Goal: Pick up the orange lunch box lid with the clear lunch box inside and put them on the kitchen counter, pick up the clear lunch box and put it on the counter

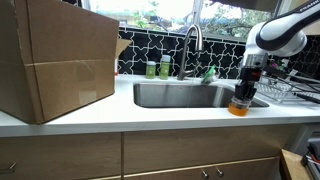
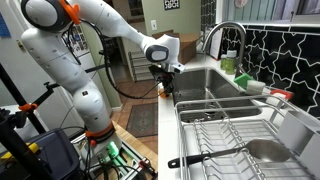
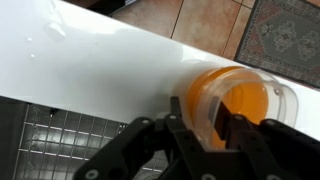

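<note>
The shallow bright-orange plastic lunch box lid point(image 3: 248, 98), with the translucent whitish plastic tub point(image 3: 288, 100) nested inside, is at the front edge of the long white kitchen counter point(image 3: 90, 60) beside the stainless steel sink point(image 1: 180, 95). The black end effector point(image 3: 207, 112) straddles its rim, fingers narrowly set.

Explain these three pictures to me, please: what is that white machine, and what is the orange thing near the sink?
The white machine is a robot arm. Two pictures come from cameras standing in the room; the third comes from a camera on its wrist, looking down past its tool. On the kitchen counter, near the sink, is the orange lunch box lid with the clear lunch box in it. The tool's fingers straddle the lid's rim; whether they clamp it, I cannot tell.
</note>
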{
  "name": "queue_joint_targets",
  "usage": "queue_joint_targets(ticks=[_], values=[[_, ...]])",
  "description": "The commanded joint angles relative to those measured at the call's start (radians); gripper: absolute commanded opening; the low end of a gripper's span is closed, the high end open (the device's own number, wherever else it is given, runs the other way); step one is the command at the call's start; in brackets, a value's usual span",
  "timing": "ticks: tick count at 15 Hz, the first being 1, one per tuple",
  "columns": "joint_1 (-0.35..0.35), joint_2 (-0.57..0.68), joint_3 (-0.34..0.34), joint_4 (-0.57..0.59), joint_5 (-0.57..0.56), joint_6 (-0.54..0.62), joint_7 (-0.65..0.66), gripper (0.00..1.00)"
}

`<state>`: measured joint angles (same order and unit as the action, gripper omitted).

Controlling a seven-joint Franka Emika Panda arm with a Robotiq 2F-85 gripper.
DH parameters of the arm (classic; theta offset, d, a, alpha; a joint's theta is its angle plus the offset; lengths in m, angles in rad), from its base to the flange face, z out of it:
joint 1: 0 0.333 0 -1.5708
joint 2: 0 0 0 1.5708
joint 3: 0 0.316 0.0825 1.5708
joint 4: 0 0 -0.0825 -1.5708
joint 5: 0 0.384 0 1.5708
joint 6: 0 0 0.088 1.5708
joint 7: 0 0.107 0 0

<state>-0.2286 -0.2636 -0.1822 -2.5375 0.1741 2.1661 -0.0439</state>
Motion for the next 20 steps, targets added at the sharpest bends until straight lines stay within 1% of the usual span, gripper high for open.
queue_joint_targets(ticks=[1,3,4,6,7,8,10,11,12,13,15,20], values=[[0.012,-0.031,-0.016,-0.026,0.017,0.026,0.005,0.62],[0.011,-0.046,-0.018,-0.031,0.024,0.033,0.002,0.67],[0.011,-0.053,-0.019,-0.033,0.025,0.035,0.002,0.67],[0.010,-0.071,-0.020,-0.037,0.025,0.034,0.000,0.42],[0.010,-0.079,-0.020,-0.039,0.024,0.034,0.000,0.35],[0.010,-0.086,-0.021,-0.040,0.023,0.033,0.000,0.26],[0.011,-0.099,-0.021,-0.040,0.022,0.029,-0.001,0.12],[0.011,-0.104,-0.021,-0.041,0.021,0.029,0.000,0.03],[0.011,-0.109,-0.021,-0.041,0.020,0.028,0.000,0.00],[0.010,-0.113,-0.021,-0.042,0.019,0.028,0.001,0.00],[0.010,-0.118,-0.022,-0.041,0.020,0.026,0.002,0.03],[0.010,-0.138,-0.018,-0.046,0.012,0.022,0.004,0.03]])
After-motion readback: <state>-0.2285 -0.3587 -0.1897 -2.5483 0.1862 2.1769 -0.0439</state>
